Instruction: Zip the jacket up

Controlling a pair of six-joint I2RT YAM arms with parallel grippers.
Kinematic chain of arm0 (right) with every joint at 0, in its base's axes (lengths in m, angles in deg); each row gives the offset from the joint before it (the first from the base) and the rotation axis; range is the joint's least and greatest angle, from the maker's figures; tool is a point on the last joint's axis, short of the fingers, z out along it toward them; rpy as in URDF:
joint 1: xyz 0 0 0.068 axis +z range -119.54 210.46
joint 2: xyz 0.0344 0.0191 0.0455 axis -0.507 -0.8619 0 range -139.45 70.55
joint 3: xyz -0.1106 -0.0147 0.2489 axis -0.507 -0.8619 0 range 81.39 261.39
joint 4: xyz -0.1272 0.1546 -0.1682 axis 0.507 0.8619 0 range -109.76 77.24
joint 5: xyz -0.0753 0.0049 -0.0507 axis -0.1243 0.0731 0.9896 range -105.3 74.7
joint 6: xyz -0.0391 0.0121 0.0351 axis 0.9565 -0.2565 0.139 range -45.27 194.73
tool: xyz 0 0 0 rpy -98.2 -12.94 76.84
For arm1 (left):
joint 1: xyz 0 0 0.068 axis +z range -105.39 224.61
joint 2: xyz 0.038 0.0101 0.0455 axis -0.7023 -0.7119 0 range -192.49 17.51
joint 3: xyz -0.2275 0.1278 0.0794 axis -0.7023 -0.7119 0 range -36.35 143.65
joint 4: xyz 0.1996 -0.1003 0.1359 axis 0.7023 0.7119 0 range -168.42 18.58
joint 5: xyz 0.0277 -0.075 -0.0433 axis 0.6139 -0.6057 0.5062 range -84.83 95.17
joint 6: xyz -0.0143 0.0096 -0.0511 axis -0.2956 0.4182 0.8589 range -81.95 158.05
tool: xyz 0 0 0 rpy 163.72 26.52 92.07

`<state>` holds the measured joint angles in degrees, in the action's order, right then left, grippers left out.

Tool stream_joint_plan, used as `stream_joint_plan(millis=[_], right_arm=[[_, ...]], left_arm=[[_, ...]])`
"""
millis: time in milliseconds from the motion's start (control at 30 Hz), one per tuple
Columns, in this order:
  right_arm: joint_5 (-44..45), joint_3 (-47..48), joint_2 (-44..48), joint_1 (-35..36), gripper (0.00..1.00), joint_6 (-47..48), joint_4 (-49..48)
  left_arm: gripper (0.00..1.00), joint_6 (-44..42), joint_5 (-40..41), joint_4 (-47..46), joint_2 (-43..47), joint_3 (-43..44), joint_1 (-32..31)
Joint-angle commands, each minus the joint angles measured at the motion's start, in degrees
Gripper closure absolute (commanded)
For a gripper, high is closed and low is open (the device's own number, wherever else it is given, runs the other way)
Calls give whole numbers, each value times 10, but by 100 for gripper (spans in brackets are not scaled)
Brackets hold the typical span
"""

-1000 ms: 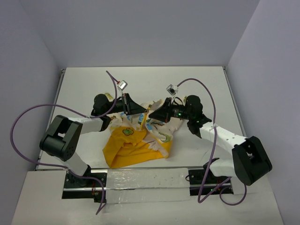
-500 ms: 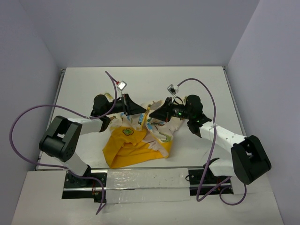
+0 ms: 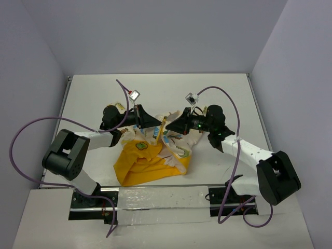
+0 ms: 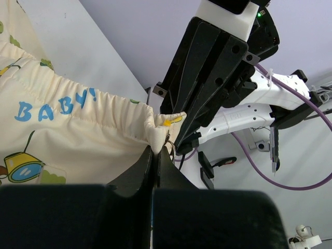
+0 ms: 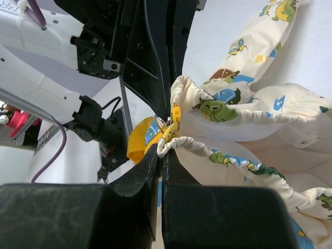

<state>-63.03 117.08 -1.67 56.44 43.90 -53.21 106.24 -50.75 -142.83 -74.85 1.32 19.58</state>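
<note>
Pinching the jacket [image 3: 150, 163] at its gathered cream hem, both claws met nose to nose over the middle of the table [image 3: 233, 98], the left arm reaching in from nine o'clock and the right from three. The left gripper [image 4: 155, 151] was pressed together on one hem corner. The right gripper [image 5: 161, 154] was clamped on the facing corner, at six o'clock of the yellow zipper pull [image 5: 175, 115]. The rest of the garment lay bunched below, yellow-orange lining toward six o'clock. Judging by this, the step was mating the zipper ends. It called for both hems held taut and level, small converging moves, and loose fabric held clear of the slider. No container showed in any view.
</note>
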Motion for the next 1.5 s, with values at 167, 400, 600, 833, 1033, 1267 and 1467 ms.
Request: stream_joint_plan(millis=[167, 400, 600, 833, 1033, 1267, 1467], right_arm=[[42, 46, 23, -11, 100, 9, -75], [43, 53, 24, -14, 100, 20, -68], [41, 58, 33, -28, 100, 30, -58], [33, 67, 40, -49, 100, 32, -55], [25, 75, 51, -54, 100, 36, -46], [-2, 82, 56, -56, 100, 38, -41], [-14, 82, 63, -55, 100, 41, -38]], left_arm=[[100, -13, -71, 9, 11, -3, -17], [100, -15, -80, 12, 9, 0, -18], [100, -31, -90, 38, 9, 5, -18], [100, -44, -92, 50, 2, 8, -21], [100, -87, -89, 112, 8, 21, -23], [100, -127, -83, 178, 13, 40, -27], [100, -142, -88, 202, 10, 54, -27]])
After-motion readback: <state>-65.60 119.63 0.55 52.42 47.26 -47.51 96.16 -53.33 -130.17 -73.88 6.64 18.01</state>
